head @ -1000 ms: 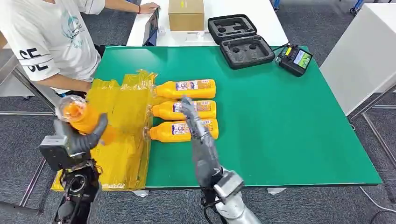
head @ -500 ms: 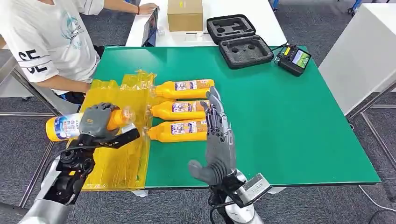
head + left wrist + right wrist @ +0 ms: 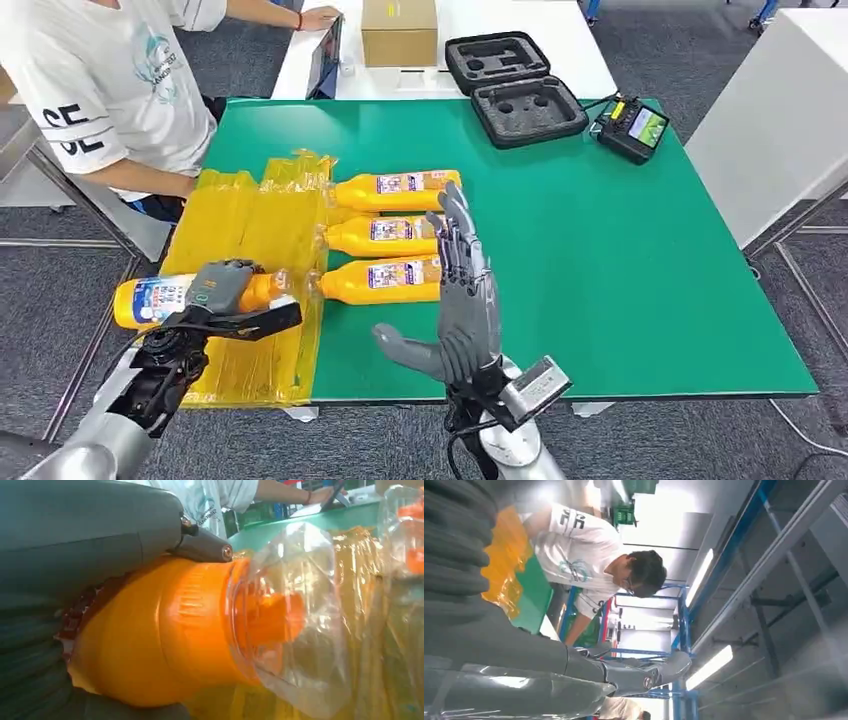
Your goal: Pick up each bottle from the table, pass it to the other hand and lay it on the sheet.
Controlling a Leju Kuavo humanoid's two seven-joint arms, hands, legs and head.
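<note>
My left hand [image 3: 222, 290] grips an orange bottle [image 3: 158, 296] that lies sideways over the near left part of the yellow sheet [image 3: 250, 240], its base past the sheet's left edge. The left wrist view has the bottle [image 3: 165, 645] close up, with its orange cap inside a clear cover [image 3: 295, 620]. Three more orange bottles lie side by side on the green table [image 3: 620, 260] at the sheet's right edge: far [image 3: 395, 190], middle [image 3: 385, 234] and near [image 3: 375, 280]. My right hand [image 3: 460, 300] stands open and upright in front of them, fingers spread, holding nothing.
A person in a white shirt [image 3: 100, 80] stands at the table's far left corner. A cardboard box [image 3: 398, 30], a black foam case [image 3: 515, 85] and a handheld controller [image 3: 632, 127] sit at the back. The right half of the green table is otherwise bare.
My left hand turned the bottle from upright to lying sideways, then lowered it toward the sheet. My right hand stayed upright and open.
</note>
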